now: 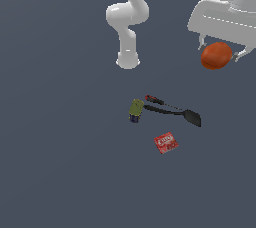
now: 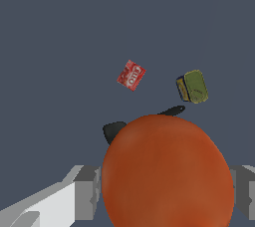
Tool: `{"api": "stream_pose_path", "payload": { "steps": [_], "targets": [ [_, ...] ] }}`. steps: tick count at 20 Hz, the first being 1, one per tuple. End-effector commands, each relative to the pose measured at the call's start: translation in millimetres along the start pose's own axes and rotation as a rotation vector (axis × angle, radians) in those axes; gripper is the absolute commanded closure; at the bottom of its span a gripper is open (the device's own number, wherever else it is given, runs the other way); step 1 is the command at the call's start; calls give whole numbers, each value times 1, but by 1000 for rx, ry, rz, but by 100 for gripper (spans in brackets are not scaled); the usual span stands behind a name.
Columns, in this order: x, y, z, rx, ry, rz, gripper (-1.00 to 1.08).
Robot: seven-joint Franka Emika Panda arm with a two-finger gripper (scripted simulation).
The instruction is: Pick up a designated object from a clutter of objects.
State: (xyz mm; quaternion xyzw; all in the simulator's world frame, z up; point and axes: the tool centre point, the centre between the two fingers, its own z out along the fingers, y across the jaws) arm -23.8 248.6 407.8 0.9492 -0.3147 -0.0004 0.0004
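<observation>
So the tool (image 1: 218, 52) is clamped on the orange ball (image 1: 216, 55), fingers (image 1: 242, 52) spread just wide enough to hug it on both sides. In the exterior view the ball hangs under the white hand up around 2 o'clock of the frame, well clear of everything else. From the wrist view the ball (image 2: 168, 172) is huge and fills most of the lower part of the picture, with a grey finger pad (image 2: 87, 191) pressed against each flank.

The rest of the clutter sits together near the middle of the exterior view. The olive-green can (image 1: 136, 110) lies on its side, dark blue end toward 6 o'clock. At about 3 o'clock of it are the red-handled thin tool (image 1: 159, 101) and the black spatula (image 1: 175, 114), lying close alongside each other, the spatula's blade out at the far end. The flat red packet (image 1: 166, 142) lies apart, at roughly 5 o'clock of the can.

In the wrist view the ball hides most of the spatula (image 2: 114, 131), only dark bits peeking out around it; the packet (image 2: 131, 75) and can (image 2: 193, 86) show fully.

Nothing is near the ball. The table (image 1: 60, 162) is a plain dark slate-blue surface, and the arm's white base (image 1: 128, 60) stands at 12 o'clock of the clutter.
</observation>
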Motion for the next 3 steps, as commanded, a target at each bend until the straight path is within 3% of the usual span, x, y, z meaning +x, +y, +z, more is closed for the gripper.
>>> {"api": "stream_pose_path", "payload": {
  "steps": [1, 3],
  "targets": [
    [0, -1, -2, 1, 1, 0, 108],
    [1, -1, -1, 1, 1, 0, 108]
  ]
}}
